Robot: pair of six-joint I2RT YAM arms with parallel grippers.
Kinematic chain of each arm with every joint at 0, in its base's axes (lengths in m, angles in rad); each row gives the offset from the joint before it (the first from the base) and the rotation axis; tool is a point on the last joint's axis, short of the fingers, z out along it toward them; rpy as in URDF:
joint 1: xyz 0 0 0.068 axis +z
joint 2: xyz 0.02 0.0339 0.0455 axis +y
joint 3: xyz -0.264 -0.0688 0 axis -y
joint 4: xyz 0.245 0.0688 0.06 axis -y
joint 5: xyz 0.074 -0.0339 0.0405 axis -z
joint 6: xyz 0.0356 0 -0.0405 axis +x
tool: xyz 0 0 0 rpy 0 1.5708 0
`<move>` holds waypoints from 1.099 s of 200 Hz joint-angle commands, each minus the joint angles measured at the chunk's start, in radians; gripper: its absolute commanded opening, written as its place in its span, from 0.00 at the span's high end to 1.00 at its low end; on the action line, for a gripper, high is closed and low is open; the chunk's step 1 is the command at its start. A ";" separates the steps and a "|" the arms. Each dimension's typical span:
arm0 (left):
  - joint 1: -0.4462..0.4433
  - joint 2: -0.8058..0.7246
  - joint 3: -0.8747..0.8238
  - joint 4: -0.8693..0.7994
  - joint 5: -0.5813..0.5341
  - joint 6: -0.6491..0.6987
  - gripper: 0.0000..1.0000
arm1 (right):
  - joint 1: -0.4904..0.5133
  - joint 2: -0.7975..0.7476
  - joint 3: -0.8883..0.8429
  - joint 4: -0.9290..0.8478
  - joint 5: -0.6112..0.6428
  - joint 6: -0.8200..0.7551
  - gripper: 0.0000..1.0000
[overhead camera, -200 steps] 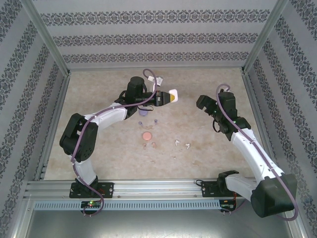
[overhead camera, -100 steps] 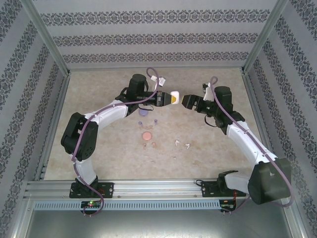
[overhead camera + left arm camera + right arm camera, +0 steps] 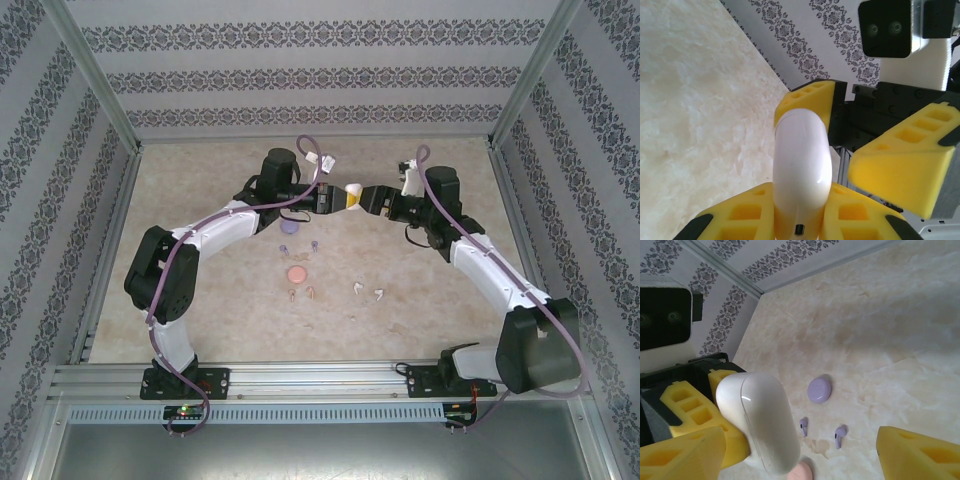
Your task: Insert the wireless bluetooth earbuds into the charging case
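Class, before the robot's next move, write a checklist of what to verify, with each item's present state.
1. Left end effector grips white case: ok.
2. Right end effector open: ok.
3. Its jaws straddle the white case: ok.
4. Case lid open: not ok, looks shut.
5. Purple earbuds in a case: not ok, lying on table.

No text, brand, number or sign can be read anywhere. The white charging case (image 3: 801, 165) carries one small dark mark near its lower end, perhaps a port rather than print; it is too small to tell. The wall panels (image 3: 320, 75) bear a repeating floral ornament, not letters.
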 commanded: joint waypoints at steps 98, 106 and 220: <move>-0.009 -0.056 0.016 0.016 0.043 0.004 1.00 | -0.097 0.092 -0.068 0.084 -0.017 0.029 0.33; -0.009 -0.054 0.015 0.016 0.044 0.003 1.00 | -0.102 0.079 -0.076 0.085 -0.028 0.033 0.33; -0.013 -0.047 -0.053 0.266 0.039 -0.162 1.00 | -0.104 -0.047 -0.156 0.294 -0.181 0.255 0.45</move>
